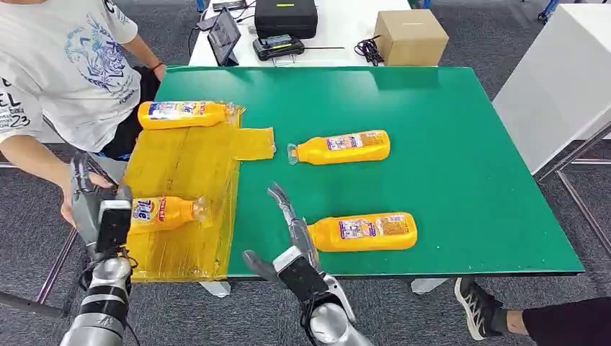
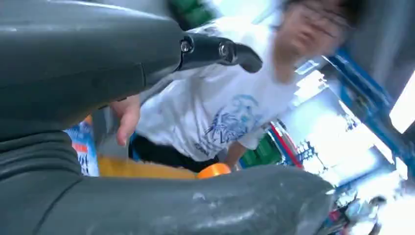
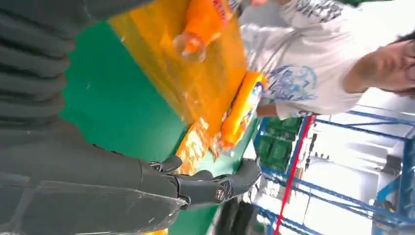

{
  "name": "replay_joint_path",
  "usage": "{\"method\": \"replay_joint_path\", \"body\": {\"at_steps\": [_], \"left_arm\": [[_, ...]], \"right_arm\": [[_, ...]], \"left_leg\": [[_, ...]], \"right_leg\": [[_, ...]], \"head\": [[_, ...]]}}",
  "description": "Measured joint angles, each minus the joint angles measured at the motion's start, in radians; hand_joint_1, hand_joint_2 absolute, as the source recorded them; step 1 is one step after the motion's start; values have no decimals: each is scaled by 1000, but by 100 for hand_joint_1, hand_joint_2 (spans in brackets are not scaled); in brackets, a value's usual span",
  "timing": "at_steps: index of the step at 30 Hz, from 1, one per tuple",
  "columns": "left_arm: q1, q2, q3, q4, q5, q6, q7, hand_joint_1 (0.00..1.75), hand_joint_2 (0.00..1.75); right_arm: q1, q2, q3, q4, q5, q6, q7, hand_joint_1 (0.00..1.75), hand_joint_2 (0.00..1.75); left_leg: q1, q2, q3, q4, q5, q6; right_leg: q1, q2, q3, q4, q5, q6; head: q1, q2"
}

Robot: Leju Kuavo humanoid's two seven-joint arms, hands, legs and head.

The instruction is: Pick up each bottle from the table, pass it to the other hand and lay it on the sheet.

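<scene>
Four yellow bottles in all — two on the green table (image 1: 461,144), two on the yellow sheet (image 1: 184,155). The left hand (image 1: 101,213) is open beside the near sheet bottle's base. The right hand (image 1: 288,238) hovers with fingers spread, holding nothing, just beside the near table bottle (image 1: 364,231).

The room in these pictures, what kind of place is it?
Probably a robot lab or test workshop: a green work table, electronics and a cardboard box on a white bench behind, and blue metal racks.
</scene>
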Motion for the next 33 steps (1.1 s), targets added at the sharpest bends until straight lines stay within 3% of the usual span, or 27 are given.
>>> {"method": "replay_joint_path", "body": {"at_steps": [11,27,28,33], "left_arm": [[97,-40,-72,-145,251,-220,0,0,0],[139,-68,-72,-190,239,-238,0,0,0],[140,-69,-74,-190,222,-243,0,0,175],[172,-86,-92,-189,171,-273,-1,0,175]], "right_arm": [[-50,-164,-143,-119,291,4,188,0,175],[-96,-238,-181,-119,328,6,211,0,175],[-100,-241,-181,-119,346,5,224,0,175],[-176,-302,-201,-113,381,92,304,0,175]], "left_leg": [[-2,0,-1,1,0,1],[0,0,-1,1,0,0],[-1,0,-1,1,0,1],[-2,-1,-1,1,0,1]], "right_leg": [[-1,0,1,0,0,1],[0,0,1,0,0,1],[0,0,1,0,0,1],[-2,0,1,0,1,2]], "head": [[0,0],[0,0],[0,0],[1,0]]}}
